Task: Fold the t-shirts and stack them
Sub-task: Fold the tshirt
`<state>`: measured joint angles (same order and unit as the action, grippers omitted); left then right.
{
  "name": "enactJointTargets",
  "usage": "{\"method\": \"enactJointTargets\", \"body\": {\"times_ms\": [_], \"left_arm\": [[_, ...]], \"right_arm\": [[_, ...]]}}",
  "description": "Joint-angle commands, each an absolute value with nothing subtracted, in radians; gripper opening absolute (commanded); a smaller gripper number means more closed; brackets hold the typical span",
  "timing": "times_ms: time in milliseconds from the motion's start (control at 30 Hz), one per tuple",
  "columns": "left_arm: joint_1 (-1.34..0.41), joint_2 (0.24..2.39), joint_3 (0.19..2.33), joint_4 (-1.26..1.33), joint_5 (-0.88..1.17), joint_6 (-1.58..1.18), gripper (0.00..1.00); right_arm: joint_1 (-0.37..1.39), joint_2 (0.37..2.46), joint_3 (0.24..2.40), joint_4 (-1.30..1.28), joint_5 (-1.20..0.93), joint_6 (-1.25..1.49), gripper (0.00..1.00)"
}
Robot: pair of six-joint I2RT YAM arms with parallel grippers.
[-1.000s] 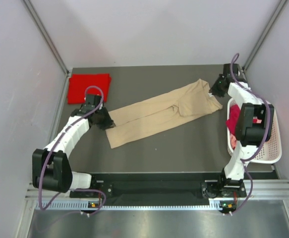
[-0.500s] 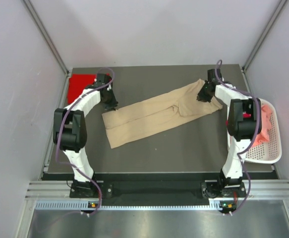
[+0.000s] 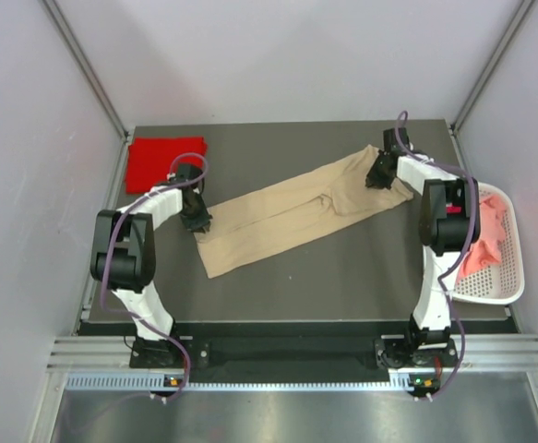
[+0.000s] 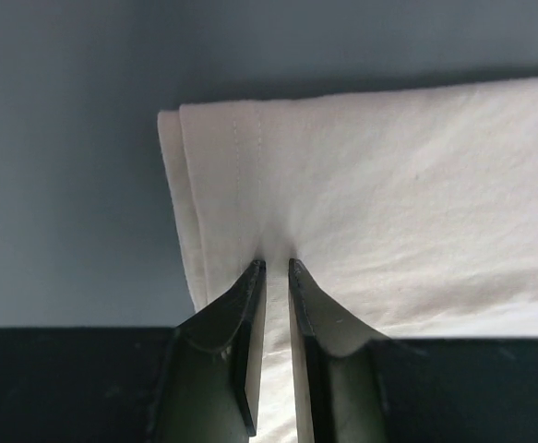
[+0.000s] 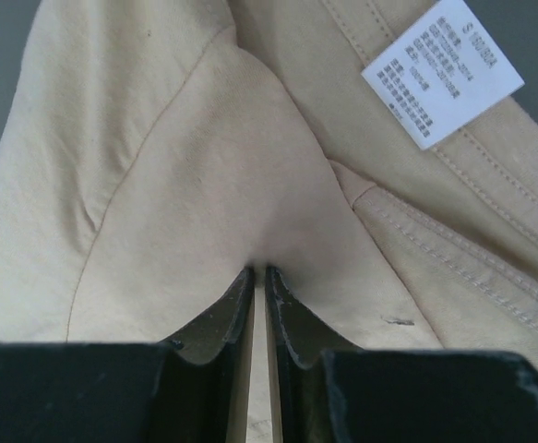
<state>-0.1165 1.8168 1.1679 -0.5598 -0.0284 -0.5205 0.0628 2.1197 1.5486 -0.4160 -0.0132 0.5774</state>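
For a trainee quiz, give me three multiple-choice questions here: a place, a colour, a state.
1. Where is the folded bright red cloth t-shirt? A far left corner of the dark grey table; B its middle; C near right corner.
2. What colour cloth lies in the white slotted plastic basket? A blue; B pink; C green.
3. How is the long tan cloth t-shirt held? A nowhere; B one end; C both ends.
A, it sits by the far left edge; B, that cloth is pink; A, neither left gripper nor right gripper clamps an end.
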Motion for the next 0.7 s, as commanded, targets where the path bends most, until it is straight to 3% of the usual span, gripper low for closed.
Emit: {"method": "enactJointTargets", "body": {"times_ms": [0,367,667], "left_arm": [[-0.110,1.754,1.066,-0.603,-0.072,-0.531,0.22],[-0.112,1.612,0.826,-0.515,0.044,-0.604,0.21],[-0.160,1.516,0.817,-0.543,0.107,-0.647,0.23]], "right_arm": [[0.064,2.207,1.591,-0.394,0.003,0.555,0.10],[0.072,2.342,1.802,-0.405,-0.072,0.522,0.14],[0.074,2.393,1.911,-0.382,-0.173,0.480,0.18]]}}
